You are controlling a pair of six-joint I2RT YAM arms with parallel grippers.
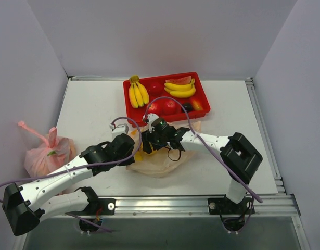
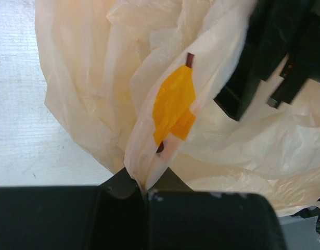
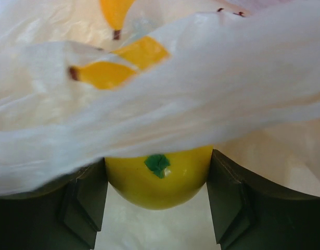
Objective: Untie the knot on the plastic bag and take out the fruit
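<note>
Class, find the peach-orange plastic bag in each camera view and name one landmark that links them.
Top external: plastic bag at the centre of the table, just before the red tray.
Left wrist: fills the frame, fold pinched in left claw at bottom.
Right wrist: draped across the top, over a yellow fruit.
Landmark: orange print, both wrist views.

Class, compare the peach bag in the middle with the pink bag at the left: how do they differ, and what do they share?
The peach bag lies slack and spread out; the pink bag bulges. The pink bag's handles stand up tied, untouched; the peach bag is pinched by the left gripper, while the right gripper holds a yellow fruit under its film. Both are thin, translucent plastic.
</note>
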